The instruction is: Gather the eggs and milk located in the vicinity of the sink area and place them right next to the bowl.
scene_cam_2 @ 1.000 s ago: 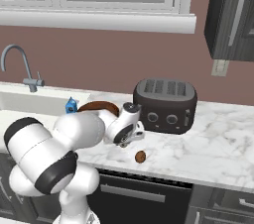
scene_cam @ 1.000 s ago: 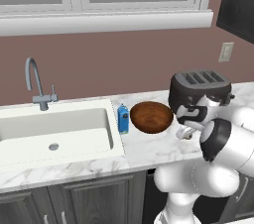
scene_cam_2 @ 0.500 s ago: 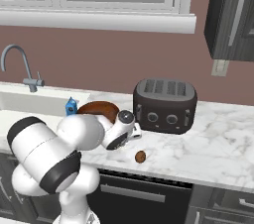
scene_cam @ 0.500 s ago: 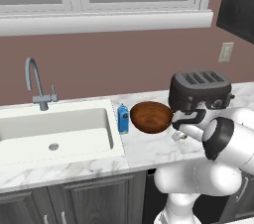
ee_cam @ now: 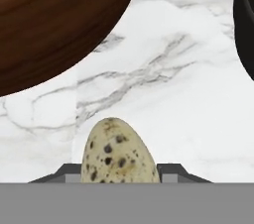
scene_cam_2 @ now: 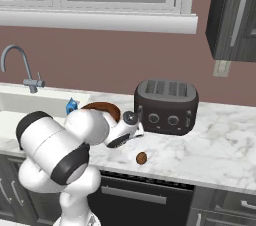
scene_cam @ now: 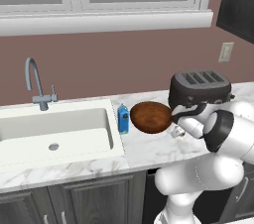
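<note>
Speckled egg [ee_cam: 120,151]: clamped between the gripper's [ee_cam: 120,171] closed fingers, just above the marble counter [ee_cam: 168,99], near the bowl's [ee_cam: 54,20] rim.
Brown egg [scene_cam_2: 141,158]: lying on the counter in front of the toaster [scene_cam_2: 166,106], where it lay a second ago.
Milk [scene_cam: 123,119]: upright between sink [scene_cam: 59,131] and bowl, unmoved.
Arm: the hand has stayed low above the counter beside the bowl since a second ago.
Writing: the carton's label is too small to read.
</note>
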